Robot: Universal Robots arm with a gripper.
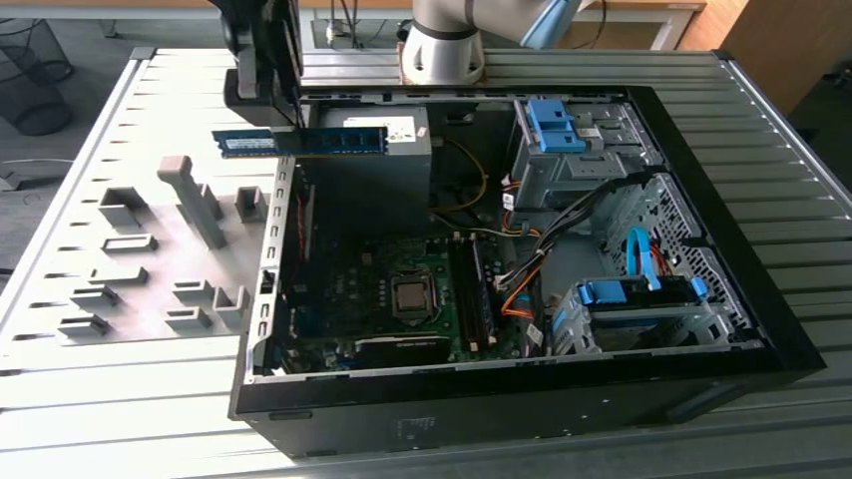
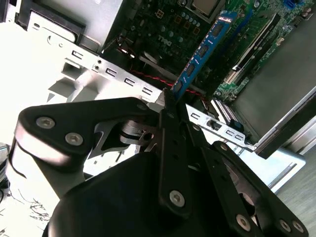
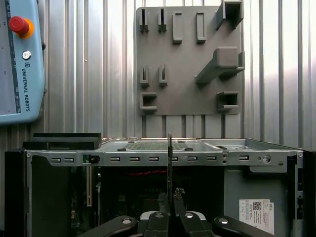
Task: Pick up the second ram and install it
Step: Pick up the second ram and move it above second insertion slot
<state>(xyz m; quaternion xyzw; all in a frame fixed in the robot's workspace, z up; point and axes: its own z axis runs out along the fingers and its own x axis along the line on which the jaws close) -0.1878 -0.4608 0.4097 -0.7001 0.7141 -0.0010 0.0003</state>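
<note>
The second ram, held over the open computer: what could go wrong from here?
1. The gripper clamps the second ram by a thin edge, with most of its length sticking out, so it might twist in the grip.
2. The stick hangs above the case wall; a low path could clip that metal edge.
3. Orange cables lie beside the memory slots and could snag the stick.

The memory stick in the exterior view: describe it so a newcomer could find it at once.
Find the open black computer case. Above its far corner on the exterior view's left, the gripper holds the memory stick level. Unlike the brighter blue plastic clips inside, it is thin, flat and carries black chips.
</note>
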